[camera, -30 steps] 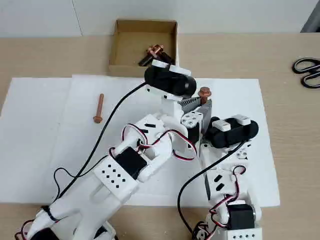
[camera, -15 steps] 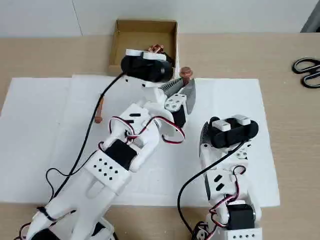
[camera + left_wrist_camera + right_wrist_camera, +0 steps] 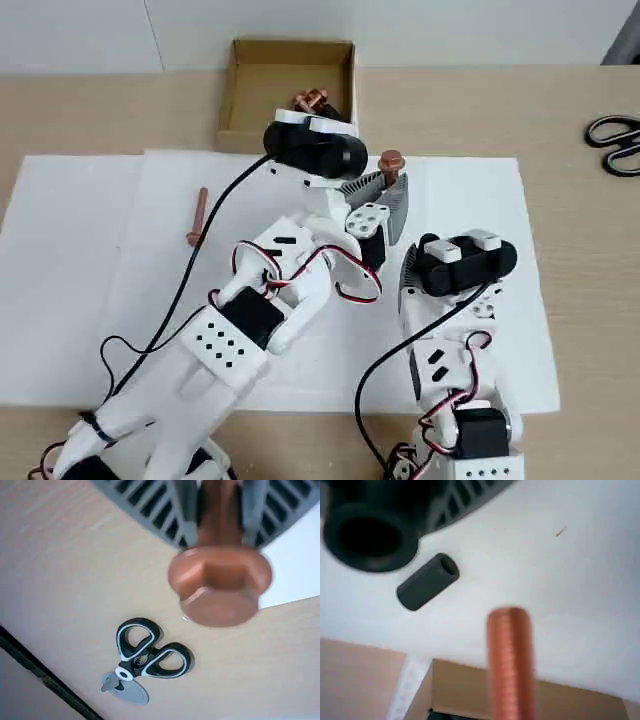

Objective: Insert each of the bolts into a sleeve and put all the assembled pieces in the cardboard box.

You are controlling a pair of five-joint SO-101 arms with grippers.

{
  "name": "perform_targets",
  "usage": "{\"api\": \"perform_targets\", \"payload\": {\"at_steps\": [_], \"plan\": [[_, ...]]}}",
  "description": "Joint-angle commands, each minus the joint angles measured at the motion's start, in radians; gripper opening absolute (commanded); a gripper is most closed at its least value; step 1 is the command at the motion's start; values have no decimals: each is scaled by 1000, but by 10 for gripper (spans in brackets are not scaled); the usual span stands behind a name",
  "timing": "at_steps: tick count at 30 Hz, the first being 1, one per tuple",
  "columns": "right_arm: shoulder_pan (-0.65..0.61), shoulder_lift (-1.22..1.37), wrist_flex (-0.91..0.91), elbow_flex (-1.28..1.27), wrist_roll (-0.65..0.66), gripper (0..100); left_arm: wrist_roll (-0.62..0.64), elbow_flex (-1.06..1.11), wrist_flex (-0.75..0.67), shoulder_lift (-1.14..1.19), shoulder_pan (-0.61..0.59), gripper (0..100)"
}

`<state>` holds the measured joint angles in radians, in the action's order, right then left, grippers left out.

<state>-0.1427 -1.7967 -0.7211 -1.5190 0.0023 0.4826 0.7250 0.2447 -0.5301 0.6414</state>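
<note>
Pieces (image 3: 310, 102) lie in the box (image 3: 232, 100). Left gripper (image 3: 385, 190) clamps a bolt (image 3: 220, 580), right gripper (image 3: 407, 268) a sleeve (image 3: 370, 535); another bolt (image 3: 197, 217) waits.

Looks like a workshop or lab bench: plain wooden table (image 3: 100, 110), white paper sheet (image 3: 80, 300), scissors (image 3: 615, 140).

The light wooden table (image 3: 90, 110) carries a spread of white paper (image 3: 90, 300) across its middle, with a copper-coloured bolt (image 3: 197, 217) lying on it toward 10 o'clock. An open cardboard box (image 3: 228, 100) sits at 12 o'clock. Black-handled scissors (image 3: 625, 147) lie at 2 o'clock on bare wood.
</note>
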Motion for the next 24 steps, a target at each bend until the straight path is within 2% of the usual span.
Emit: {"api": "perform_targets", "payload": {"at_steps": [1,5,10,17,24], "plan": [[-15,-16,16,3,-11,4,-8,-12,-32,-38,14,6],[-24,-16,16,3,-11,4,-6,-12,-43,-38,25,6],[-24,-16,16,3,-11,4,-8,28,-150,-37,23,6],[-24,-16,16,3,-11,4,-8,85,-230,-37,40,6],[-24,-16,16,3,-11,4,-8,111,-252,-37,83,6]]}}
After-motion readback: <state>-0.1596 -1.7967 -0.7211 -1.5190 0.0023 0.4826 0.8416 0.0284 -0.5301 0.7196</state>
